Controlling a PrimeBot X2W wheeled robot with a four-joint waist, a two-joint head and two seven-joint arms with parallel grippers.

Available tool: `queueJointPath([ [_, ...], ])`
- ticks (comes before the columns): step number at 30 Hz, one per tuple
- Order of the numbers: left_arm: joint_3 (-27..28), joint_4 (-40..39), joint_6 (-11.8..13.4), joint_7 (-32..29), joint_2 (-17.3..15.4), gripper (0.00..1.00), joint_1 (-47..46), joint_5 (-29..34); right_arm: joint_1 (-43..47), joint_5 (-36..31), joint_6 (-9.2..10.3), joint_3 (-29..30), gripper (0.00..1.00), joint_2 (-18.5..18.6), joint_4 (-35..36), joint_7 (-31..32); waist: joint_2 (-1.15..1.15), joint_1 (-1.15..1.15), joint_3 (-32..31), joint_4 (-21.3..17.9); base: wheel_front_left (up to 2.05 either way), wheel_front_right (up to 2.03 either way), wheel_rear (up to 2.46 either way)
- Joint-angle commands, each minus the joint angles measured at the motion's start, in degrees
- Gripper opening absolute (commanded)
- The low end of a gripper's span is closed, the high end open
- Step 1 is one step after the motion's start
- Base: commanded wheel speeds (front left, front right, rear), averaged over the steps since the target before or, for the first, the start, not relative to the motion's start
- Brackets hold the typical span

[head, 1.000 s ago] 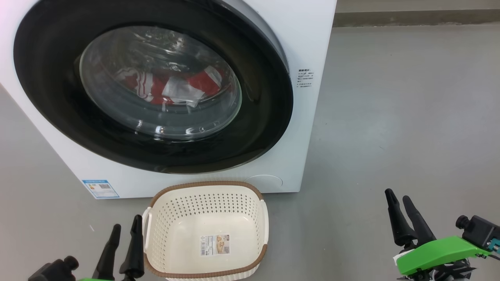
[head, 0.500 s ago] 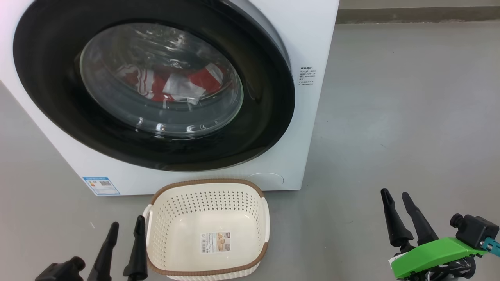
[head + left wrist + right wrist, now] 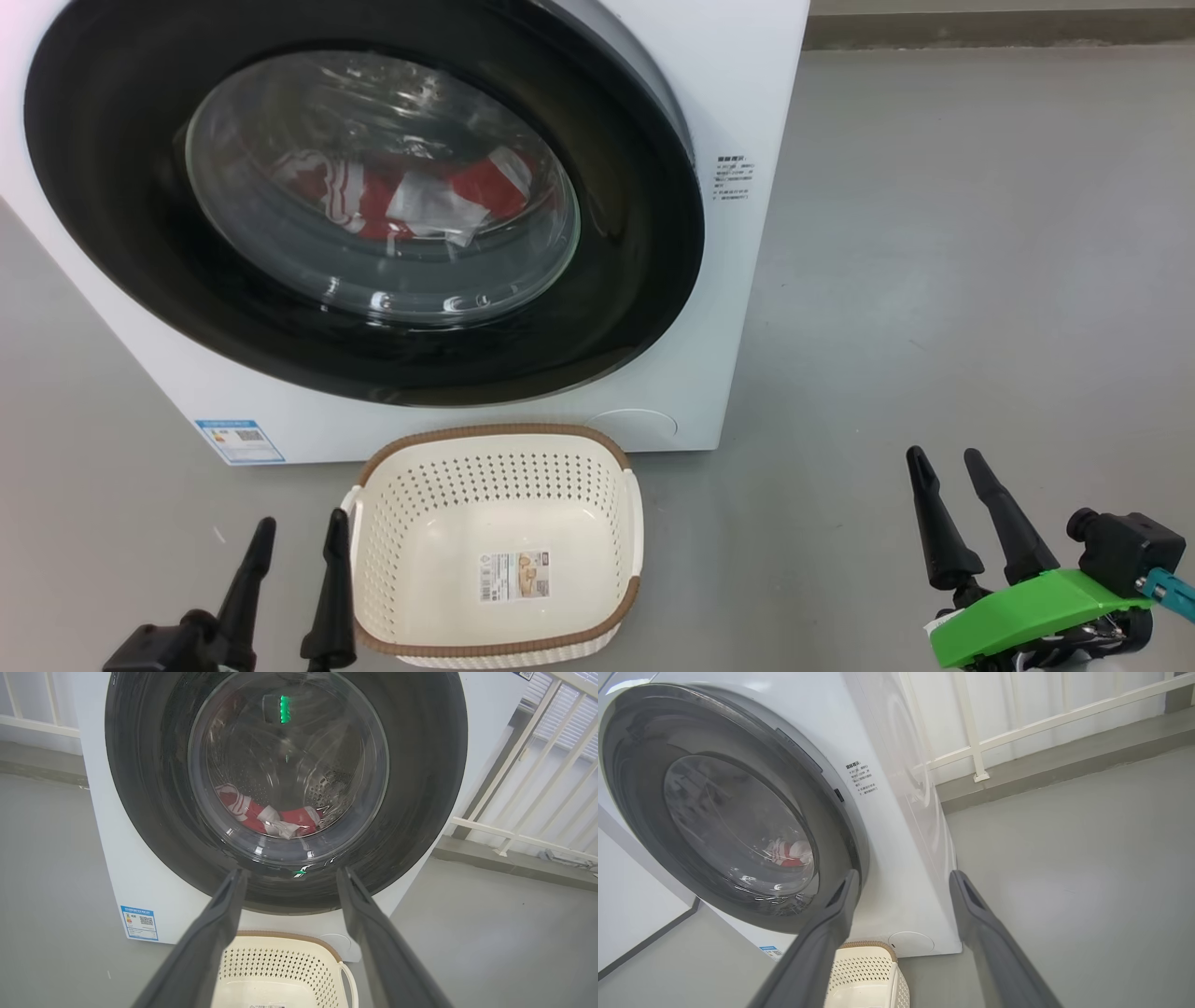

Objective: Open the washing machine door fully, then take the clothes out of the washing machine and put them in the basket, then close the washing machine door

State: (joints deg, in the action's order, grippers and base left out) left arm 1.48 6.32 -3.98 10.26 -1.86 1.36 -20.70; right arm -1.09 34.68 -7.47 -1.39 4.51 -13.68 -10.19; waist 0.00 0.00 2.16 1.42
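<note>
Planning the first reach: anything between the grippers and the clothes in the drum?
Yes: the washing machine door covers the drum mouth, its glass in front of the clothes. The left gripper and right gripper hang open and low, apart from the door. The basket stands empty on the floor below the door.

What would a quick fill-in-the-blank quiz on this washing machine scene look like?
1. The washing machine door is ____, not open.
2. The clothes inside are white and ____.
3. The basket in front of the washing machine is ____ of clothes.
4. The left gripper and the right gripper both have ____ jaws.
Missing words: closed; red; empty; open.
</note>
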Motion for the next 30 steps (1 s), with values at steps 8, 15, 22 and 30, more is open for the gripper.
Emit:
queueJointPath([
  [8,1.26,-2.1,0.74,2.15,-0.91,1.0,0.05,6.96,0.02,-6.29,-0.02,-1.07,1.0,1.09,2.36,-2.24,0.0,0.0,0.26,0.25,0.0,0.0,0.0],
  [15,1.53,-1.08,0.86,3.17,-0.95,1.0,0.21,10.51,0.56,-9.69,-0.02,-0.79,1.0,0.94,2.48,-3.25,0.0,0.0,0.45,0.29,0.0,0.0,0.0],
  [22,1.69,-1.16,0.96,4.36,-1.0,1.0,0.1,15.23,0.86,-13.66,-0.02,-0.89,1.0,0.94,2.38,-4.43,0.0,0.0,0.92,0.23,0.0,0.0,0.0],
  [30,2.3,0.02,1.03,4.74,-1.02,1.0,0.11,15.62,0.92,-13.58,-0.02,0.26,1.0,0.3,2.18,-4.81,0.0,0.0,0.83,0.2,0.0,0.0,0.0],
])
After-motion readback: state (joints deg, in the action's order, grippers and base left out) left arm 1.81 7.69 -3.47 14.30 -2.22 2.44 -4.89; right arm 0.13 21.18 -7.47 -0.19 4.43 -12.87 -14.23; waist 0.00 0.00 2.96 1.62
